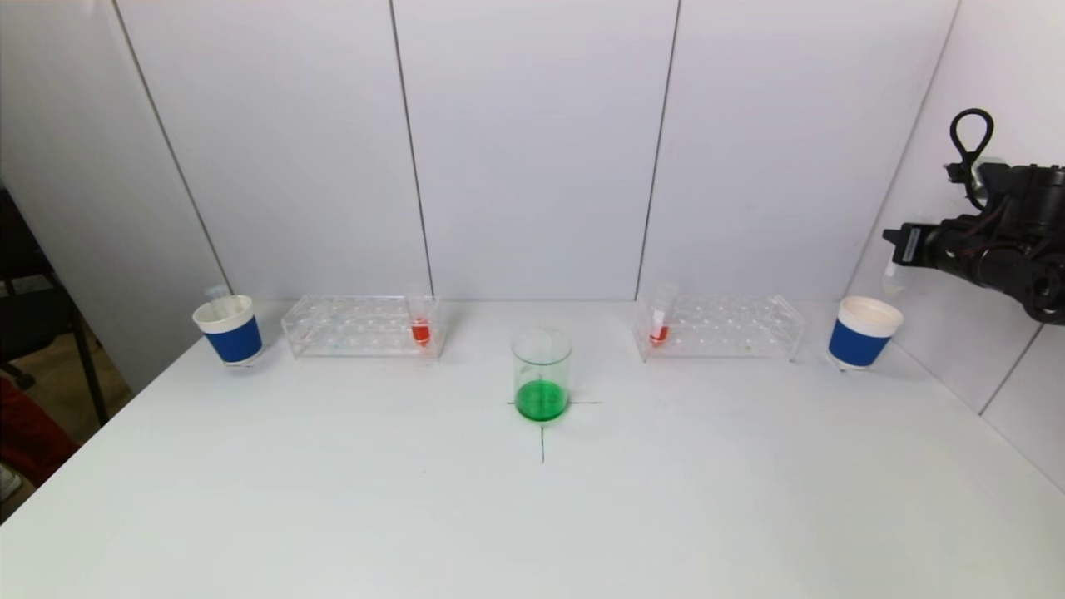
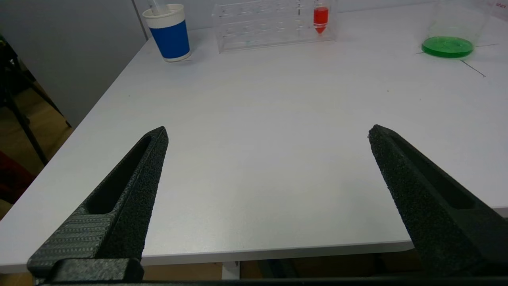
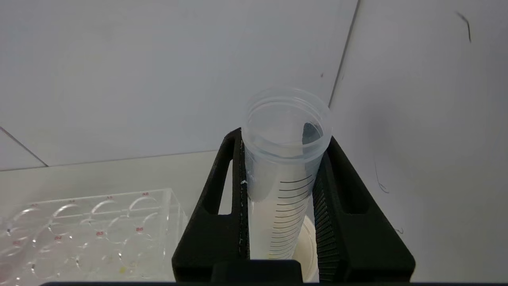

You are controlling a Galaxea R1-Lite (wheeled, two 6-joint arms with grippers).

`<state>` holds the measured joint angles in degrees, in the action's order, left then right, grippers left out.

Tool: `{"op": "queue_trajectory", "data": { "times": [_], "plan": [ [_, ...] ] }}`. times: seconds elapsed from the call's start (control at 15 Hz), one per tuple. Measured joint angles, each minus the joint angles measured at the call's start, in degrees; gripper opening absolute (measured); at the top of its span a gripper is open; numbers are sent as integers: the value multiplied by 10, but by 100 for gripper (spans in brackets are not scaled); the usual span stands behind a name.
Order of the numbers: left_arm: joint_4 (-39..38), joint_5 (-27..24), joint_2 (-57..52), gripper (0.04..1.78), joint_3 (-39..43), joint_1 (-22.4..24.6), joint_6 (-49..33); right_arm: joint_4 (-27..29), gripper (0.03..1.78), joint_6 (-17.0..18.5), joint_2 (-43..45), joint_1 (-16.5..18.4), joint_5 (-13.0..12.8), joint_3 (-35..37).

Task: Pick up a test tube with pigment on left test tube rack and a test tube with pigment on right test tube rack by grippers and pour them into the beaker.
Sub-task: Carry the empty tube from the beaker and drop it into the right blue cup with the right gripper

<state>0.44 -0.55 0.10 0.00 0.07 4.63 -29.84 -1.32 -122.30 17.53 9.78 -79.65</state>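
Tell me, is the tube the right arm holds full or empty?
Empty: the test tube clamped in the right gripper looks clear, with no colored pigment visible inside.

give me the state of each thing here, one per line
beaker: upright, green liquid at the bottom
left rack tube: standing in rack, red pigment
right rack tube: standing in rack, red pigment
left cup: upright, holds a clear tube
right cup: upright
left hand: open, holding nothing
right hand: shut on a clear tube, which looks empty
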Motion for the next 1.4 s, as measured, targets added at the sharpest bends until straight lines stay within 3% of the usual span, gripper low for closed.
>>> {"op": "queue_trajectory", "data": {
  "times": [0.47,0.87,1.4],
  "plan": [
    [0,0,0,176,0,0,0,-3,52,0,-38,14,1,2],
    [0,0,0,176,0,0,0,-67,52,-16,-60,12,7,34],
    [0,0,0,176,0,0,0,-79,52,-24,-68,7,7,64]
  ]
}}
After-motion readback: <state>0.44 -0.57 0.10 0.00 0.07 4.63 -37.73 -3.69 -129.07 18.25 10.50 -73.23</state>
